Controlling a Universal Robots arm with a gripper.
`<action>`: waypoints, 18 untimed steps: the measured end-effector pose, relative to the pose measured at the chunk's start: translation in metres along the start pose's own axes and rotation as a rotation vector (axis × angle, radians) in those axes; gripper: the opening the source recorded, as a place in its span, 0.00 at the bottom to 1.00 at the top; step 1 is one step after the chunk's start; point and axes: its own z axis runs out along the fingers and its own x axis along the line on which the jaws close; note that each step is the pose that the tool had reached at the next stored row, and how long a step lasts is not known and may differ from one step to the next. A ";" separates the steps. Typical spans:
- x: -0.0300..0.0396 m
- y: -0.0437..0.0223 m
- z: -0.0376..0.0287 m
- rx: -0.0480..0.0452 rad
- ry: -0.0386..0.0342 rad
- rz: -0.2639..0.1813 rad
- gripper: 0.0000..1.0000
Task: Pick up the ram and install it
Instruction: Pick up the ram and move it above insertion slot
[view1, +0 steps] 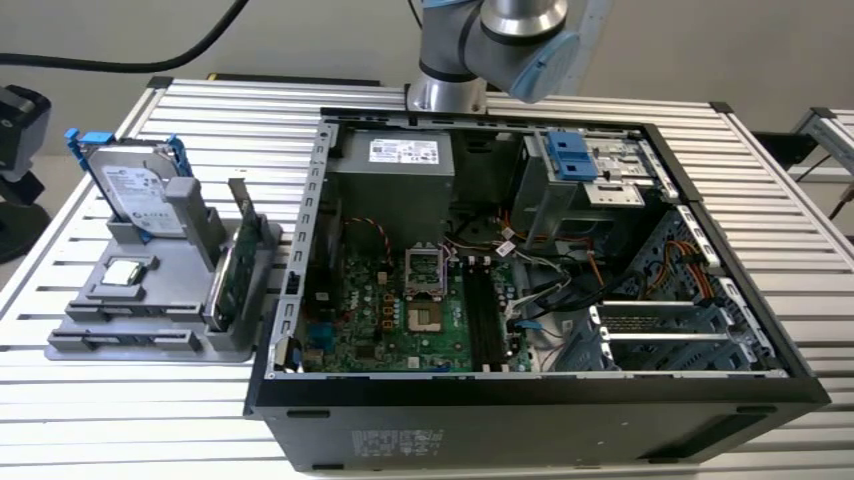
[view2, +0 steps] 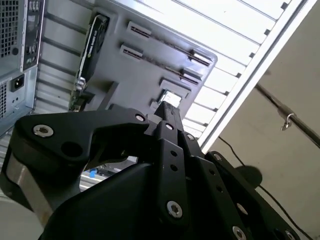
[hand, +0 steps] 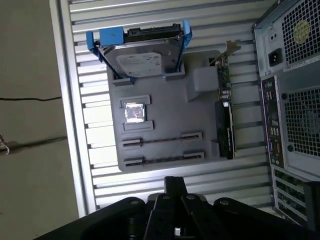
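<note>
Step in hand is judged to be the approach for the pick.

The ram's place can be told. The two long slots (hand: 162, 140) in the grey moulded plastic tray (hand: 165, 120) each hold a thin ram stick. Whether a stick is seated in the dark memory slots (view1: 487, 315) of the open black computer case (view1: 534, 420), just beside the tray, cannot be made out.

A thin board is best gripped across its flat faces at mid-length and kept square. The tall green expansion card (hand: 225, 125), standing on the tray's case-side edge, is to be cleared.

The black linkage gripper (hand: 175, 182) is held high, near the tray's slotted edge, and is pointed down. It is clenched, with nothing seen in its grasp. The grey jointed arm (view1: 521, 35) is raised.
</note>
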 end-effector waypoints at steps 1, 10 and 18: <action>0.0000 0.0000 0.0001 0.0002 -0.0008 0.015 0.00; 0.0000 0.0000 0.0008 0.0015 -0.0068 0.140 0.00; 0.0001 -0.0001 0.0025 0.0027 -0.0116 0.240 0.00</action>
